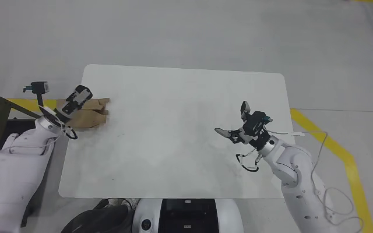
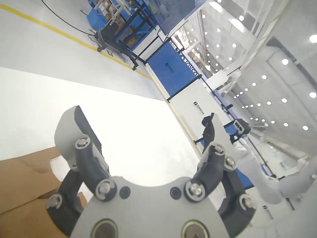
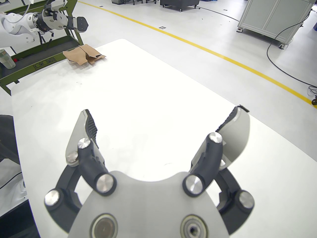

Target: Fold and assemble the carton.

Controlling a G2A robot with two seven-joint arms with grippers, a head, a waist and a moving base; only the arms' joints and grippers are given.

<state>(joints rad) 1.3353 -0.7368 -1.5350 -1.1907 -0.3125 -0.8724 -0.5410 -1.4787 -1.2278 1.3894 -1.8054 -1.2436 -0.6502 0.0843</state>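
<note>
A flat brown cardboard carton point(image 1: 93, 113) lies unfolded at the left edge of the white table point(image 1: 180, 116). My left gripper point(image 1: 83, 93) hovers well above it, open, with nothing between its fingers; in the left wrist view the gripper point(image 2: 145, 122) stands wide apart and the carton point(image 2: 27, 174) shows beneath one finger. My right gripper point(image 1: 232, 119) is open over the right part of the table, far from the carton. In the right wrist view the gripper point(image 3: 163, 122) is empty and the carton point(image 3: 83, 54) lies across the table, with the left gripper point(image 3: 81, 24) above it.
A dark green cart point(image 3: 37, 58) stands just beyond the table's left edge, beside the carton. Yellow floor lines point(image 1: 326, 137) run past the table on both sides. The table's middle is bare white surface.
</note>
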